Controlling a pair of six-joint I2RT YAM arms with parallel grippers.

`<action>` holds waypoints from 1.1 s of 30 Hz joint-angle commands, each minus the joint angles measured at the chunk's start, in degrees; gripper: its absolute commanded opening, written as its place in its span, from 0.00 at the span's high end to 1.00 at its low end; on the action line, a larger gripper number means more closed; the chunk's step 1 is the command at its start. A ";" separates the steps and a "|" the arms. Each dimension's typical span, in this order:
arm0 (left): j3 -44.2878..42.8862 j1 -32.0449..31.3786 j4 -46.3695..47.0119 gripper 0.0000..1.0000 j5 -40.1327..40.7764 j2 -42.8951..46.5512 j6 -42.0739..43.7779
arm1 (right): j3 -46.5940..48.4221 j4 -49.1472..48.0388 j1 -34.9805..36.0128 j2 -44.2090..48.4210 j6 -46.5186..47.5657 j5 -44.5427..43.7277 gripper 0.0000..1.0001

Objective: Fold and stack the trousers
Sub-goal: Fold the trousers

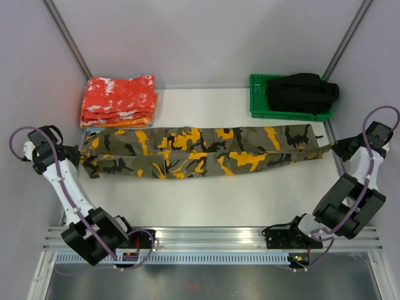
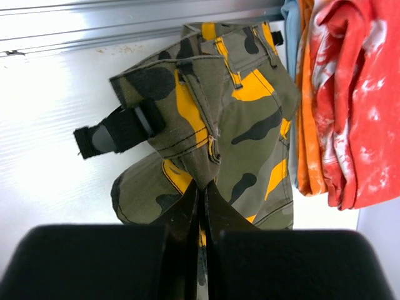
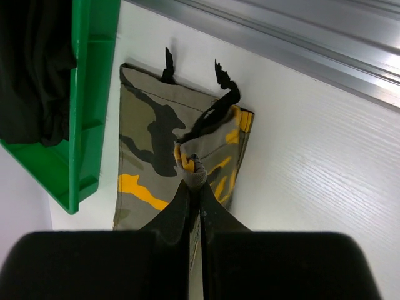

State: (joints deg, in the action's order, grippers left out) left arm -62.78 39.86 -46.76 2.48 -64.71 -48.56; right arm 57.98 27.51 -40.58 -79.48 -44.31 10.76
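Left gripper (image 2: 201, 190) and right gripper (image 3: 194, 186) pinch opposite trousers (image 1: 200, 150) edges.

Camouflage trousers (image 1: 200, 152): olive-grey, black and yellow-orange patches. Folded cloths (image 1: 119, 100) at upper left: red-orange, speckled white. Tray (image 1: 257, 97): bright green; the garment (image 1: 302, 92) in it plain black.

Bright even light from overhead, faint soft shadows under the trousers (image 1: 200, 150), mild glare on the white table (image 2: 44, 125), wrist views crisp on cloth, dark fingers (image 2: 184, 212) blurred up close
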 commanded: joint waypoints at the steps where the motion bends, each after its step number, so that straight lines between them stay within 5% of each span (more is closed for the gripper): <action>1: -2.52 -1.44 6.07 0.98 3.04 -3.05 0.48 | 4.33 -4.75 1.02 -5.93 1.41 -1.45 1.00; 19: -8.23 -8.21 9.58 0.98 11.05 -12.54 -1.81 | 20.94 -2.99 8.41 -21.50 11.36 -3.29 1.00; 33: -13.67 -10.41 11.60 0.98 12.99 -18.17 -3.12 | 24.29 -4.65 10.69 -28.18 11.62 -4.08 1.00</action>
State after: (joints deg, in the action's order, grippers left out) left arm -71.88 29.39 -41.93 10.35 -82.37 -50.13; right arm 78.65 27.62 -29.39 -107.50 -34.15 10.02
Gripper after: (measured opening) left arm 0.025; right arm 0.031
